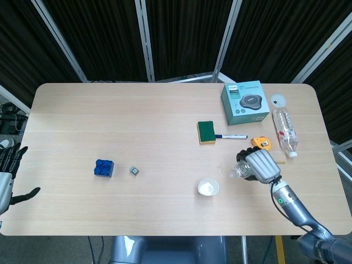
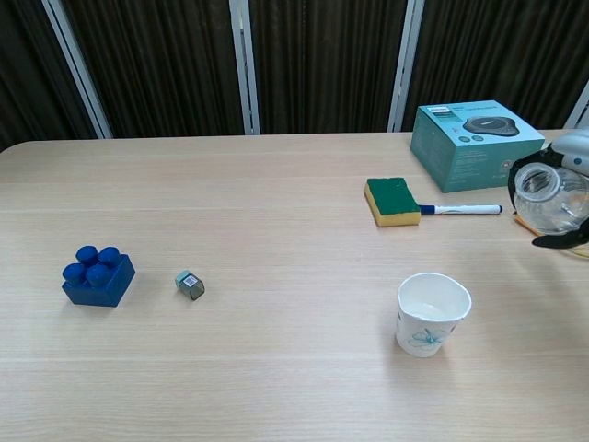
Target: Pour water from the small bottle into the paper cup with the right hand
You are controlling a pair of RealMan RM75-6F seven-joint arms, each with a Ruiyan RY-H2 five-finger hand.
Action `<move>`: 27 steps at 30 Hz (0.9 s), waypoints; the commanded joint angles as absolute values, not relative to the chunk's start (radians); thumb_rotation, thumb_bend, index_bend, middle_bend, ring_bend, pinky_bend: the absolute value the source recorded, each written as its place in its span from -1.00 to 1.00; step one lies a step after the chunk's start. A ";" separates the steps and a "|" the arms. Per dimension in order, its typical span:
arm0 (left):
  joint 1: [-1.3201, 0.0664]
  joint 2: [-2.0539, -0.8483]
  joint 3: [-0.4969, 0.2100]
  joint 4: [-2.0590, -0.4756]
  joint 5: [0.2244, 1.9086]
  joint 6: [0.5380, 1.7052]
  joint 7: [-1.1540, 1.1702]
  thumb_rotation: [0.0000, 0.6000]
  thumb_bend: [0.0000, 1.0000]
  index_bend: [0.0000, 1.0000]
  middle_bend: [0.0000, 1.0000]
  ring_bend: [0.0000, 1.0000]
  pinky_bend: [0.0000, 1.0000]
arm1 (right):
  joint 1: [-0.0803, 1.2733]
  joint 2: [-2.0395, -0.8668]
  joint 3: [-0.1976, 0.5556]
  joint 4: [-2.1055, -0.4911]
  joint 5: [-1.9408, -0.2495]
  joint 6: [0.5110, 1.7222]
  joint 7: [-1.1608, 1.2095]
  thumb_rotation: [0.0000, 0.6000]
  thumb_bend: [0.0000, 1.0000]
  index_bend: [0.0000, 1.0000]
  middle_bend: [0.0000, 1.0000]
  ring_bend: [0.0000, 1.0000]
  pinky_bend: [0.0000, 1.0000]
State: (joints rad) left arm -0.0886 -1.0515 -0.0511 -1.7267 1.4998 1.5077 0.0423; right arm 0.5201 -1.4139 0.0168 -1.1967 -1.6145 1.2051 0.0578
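1. The right robot hand grips the small bottle, lifted off the tabletop and tipped over near the right edge, its mouth towards the paper cup.
2. The paper cup stands upright near the front edge, left of the small bottle and apart from it.
3. The left robot hand hangs off the left edge, fingers spread, holding nothing.
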 commanded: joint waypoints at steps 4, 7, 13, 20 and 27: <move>-0.085 -1.049 -0.048 -1.727 1.502 1.510 0.039 1.00 -1.00 -1.00 -1.00 -1.00 -1.00 | 0.523 -1.382 0.011 -1.289 -1.600 1.161 -0.114 1.00 -0.19 0.01 0.17 0.09 -0.05; -0.085 -1.049 -0.049 -1.727 1.500 1.510 0.041 1.00 -1.00 -1.00 -1.00 -1.00 -1.00 | 0.524 -1.385 0.013 -1.306 -1.591 1.151 -0.174 1.00 -0.19 0.01 0.17 0.09 -0.05; -0.087 -1.053 -0.049 -1.726 1.495 1.504 0.050 1.00 -1.00 -1.00 -1.00 -1.00 -1.00 | 0.538 -1.396 0.027 -1.331 -1.551 1.100 -0.292 1.00 -0.19 0.01 0.17 0.10 -0.04; -0.089 -1.056 -0.051 -1.723 1.487 1.497 0.055 1.00 -1.00 -1.00 -1.00 -1.00 -1.00 | 0.553 -1.415 0.047 -1.338 -1.503 1.061 -0.367 1.00 -0.19 0.01 0.18 0.11 -0.03; -0.092 -1.062 -0.051 -1.714 1.489 1.493 0.055 1.00 -1.00 -1.00 -1.00 -1.00 -1.00 | 0.559 -1.436 0.046 -1.340 -1.489 1.050 -0.437 1.00 -0.19 0.01 0.18 0.11 -0.03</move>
